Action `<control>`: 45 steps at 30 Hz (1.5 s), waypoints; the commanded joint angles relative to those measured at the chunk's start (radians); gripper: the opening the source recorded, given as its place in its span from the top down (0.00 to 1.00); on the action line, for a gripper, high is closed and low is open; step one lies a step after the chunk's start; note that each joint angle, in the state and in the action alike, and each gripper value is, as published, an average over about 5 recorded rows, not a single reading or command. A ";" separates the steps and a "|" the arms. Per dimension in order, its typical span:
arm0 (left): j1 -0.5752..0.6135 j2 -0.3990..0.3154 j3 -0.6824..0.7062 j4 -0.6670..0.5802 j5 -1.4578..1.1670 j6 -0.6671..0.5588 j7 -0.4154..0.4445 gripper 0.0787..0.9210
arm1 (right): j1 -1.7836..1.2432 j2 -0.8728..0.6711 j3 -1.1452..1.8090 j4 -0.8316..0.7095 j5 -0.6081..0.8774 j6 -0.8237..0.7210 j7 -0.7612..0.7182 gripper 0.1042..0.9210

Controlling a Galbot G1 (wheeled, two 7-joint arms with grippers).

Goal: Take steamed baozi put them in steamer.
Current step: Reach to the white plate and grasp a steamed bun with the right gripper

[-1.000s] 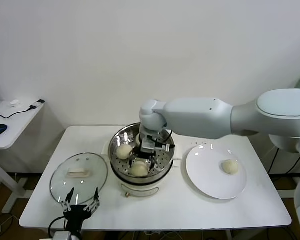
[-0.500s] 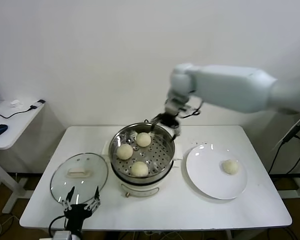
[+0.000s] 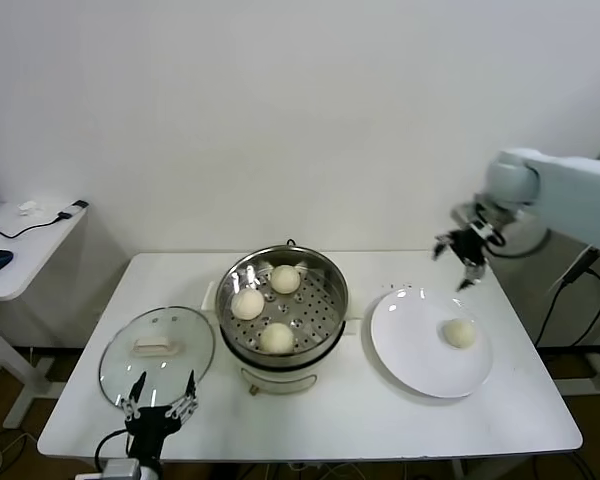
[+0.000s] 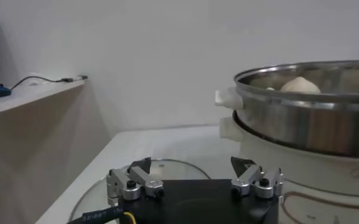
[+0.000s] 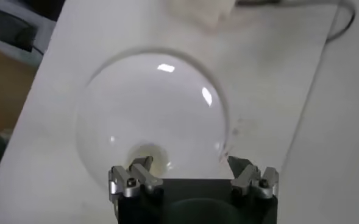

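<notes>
The steel steamer [image 3: 325, 322] stands on its white base at the table's middle and holds three cream baozi [image 3: 285, 278], [image 3: 247, 303], [image 3: 276, 338]. The fourth baozi [image 3: 460, 333] lies on the white plate [image 3: 410, 350] at the right. My right gripper [image 3: 459, 258] hangs open and empty in the air above the plate's far edge; in its wrist view the gripper [image 5: 190, 167] looks down on the plate [image 5: 155, 109] and the baozi [image 5: 150, 154]. My left gripper [image 3: 158, 397] is open and parked at the table's front left edge. The left wrist view shows the gripper [image 4: 192, 170] beside the steamer [image 4: 313, 109].
A round glass lid [image 3: 157, 357] lies flat on the table left of the steamer, just behind the left gripper. A side desk [image 3: 20, 250] with a mouse and cable stands to the far left. The white wall lies behind the table.
My right arm has lifted out of the steamer, leaving a third baozi there, and swung right to above the plate. The left arm has not moved.
</notes>
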 commanded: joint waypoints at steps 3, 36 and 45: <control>0.002 -0.004 0.001 0.005 0.005 0.002 0.001 0.12 | -0.338 -0.133 0.218 -0.068 -0.151 -0.149 0.049 0.12; 0.009 -0.013 0.010 0.019 0.009 -0.011 -0.009 0.12 | -0.499 0.009 0.369 -0.144 -0.234 -0.211 0.126 0.26; 0.011 -0.010 0.009 0.013 0.013 -0.005 -0.006 0.12 | -0.272 -0.014 0.211 -0.035 -0.080 -0.228 0.110 0.40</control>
